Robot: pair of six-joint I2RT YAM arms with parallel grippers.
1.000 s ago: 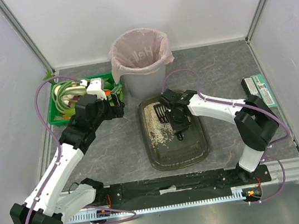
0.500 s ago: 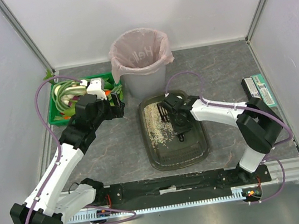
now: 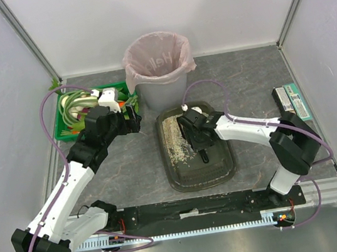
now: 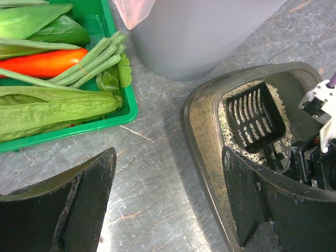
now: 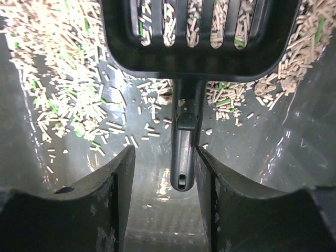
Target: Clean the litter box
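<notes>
The dark olive-grey litter box lies on the table's middle, with beige litter spread along its left side. A black slotted scoop rests in the litter at the box's far end and also shows in the left wrist view. My right gripper hangs over the box. It is open, with the scoop handle between its jaws, close to the right one. My left gripper is open and empty, above bare table just left of the box rim.
A grey bin with a pink bag stands just behind the box. A green crate of vegetables sits at the far left, next to my left gripper. A flat green pack lies at the right wall.
My right gripper has shifted a little to the left over the box, and it now covers more of the scoop head. The left arm has not moved.
</notes>
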